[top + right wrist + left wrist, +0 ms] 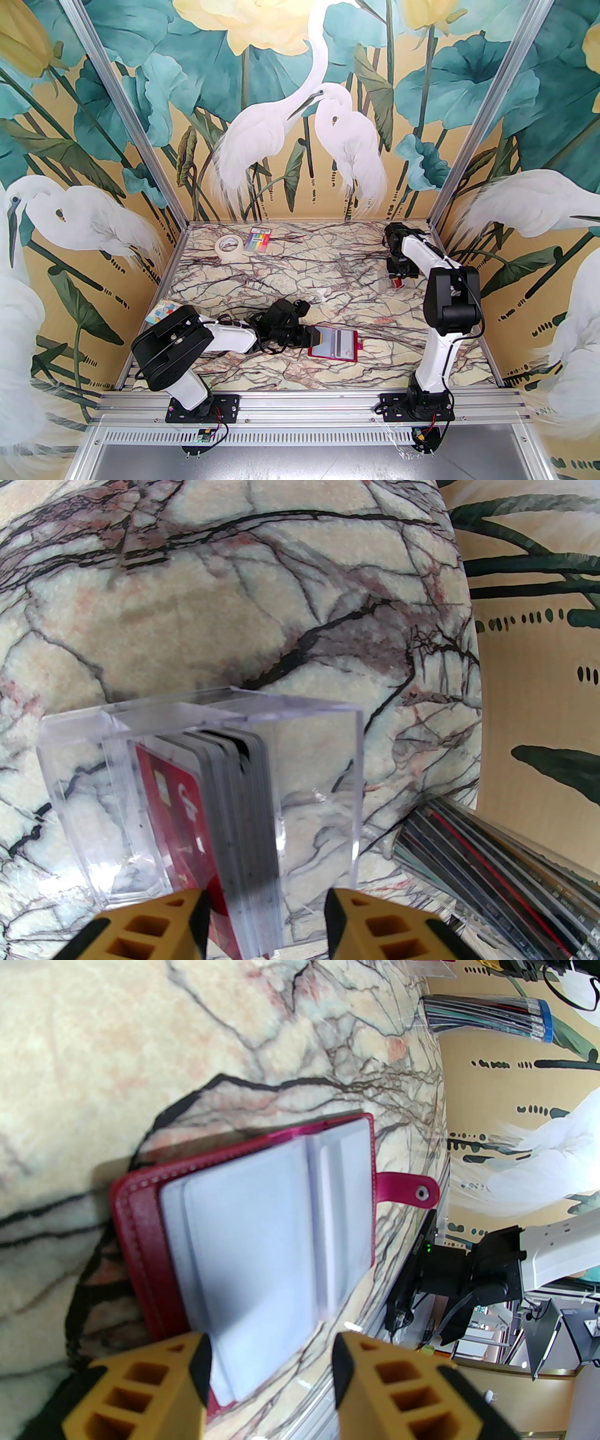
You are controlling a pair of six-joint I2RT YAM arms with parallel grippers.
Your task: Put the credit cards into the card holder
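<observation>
Left jaws wide open, empty, at the open card holder's (262, 1222) edge, open bench (140, 1053) around; right jaws open around credit cards (234, 817) upright in a clear case (318, 780) near the bench's right edge.

There was one card holder (333, 344), one clear case (309, 770), one tape roll (229, 253), one rainbow-striped packet (260, 239), one pencil pack (473, 855); the stacked credit cards (243, 817) were too tightly packed to count

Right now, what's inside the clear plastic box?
The clear plastic box holds thin plastic cards on edge. The red outer card shows its face; the grey ones behind show only edges, faces covered.
</observation>
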